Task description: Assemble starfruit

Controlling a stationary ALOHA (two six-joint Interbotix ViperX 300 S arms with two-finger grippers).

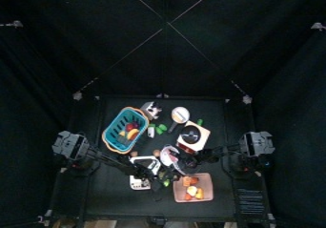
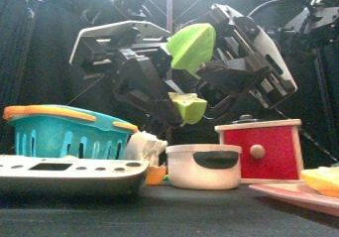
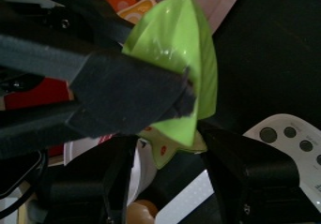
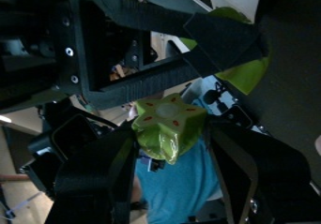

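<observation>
front view, left to right: blue basket (image 2: 59,132) with an orange rim stands on the surface (image 2: 159,216) at about 9 o'clock; in front of it lies a flat white device with dark buttons (image 2: 66,175). at centre a small white pot with a dark band (image 2: 203,167), and just right of it a red box with a round knob (image 2: 261,149). at 4 o'clock the edge of a pink plate (image 2: 294,191) carrying a yellow piece (image 2: 322,179). both arms hang above the middle, well clear of the surface. left tool (image 3: 160,139) comes in from 9 o'clock; its jaws stand wide and are set around a larger yellow-green starfruit piece (image 2: 189,46), which shows at 12 o'clock in the front view and fills the left wrist view (image 3: 175,68) between the dark fingers. right tool (image 4: 174,139) comes from 3 o'clock, its jaws open around a smaller starfruit piece (image 2: 191,108) whose star-shaped cut face shows in the right wrist view (image 4: 170,126). the smaller piece hangs directly below the larger one, near it; cannot tell whether they touch. in the top view the two arms meet near the surface's middle, basket (image 1: 126,125) at 10 o'clock, the plate (image 1: 193,189) at 6 o'clock; the fruit pieces are too small to make out there.
</observation>
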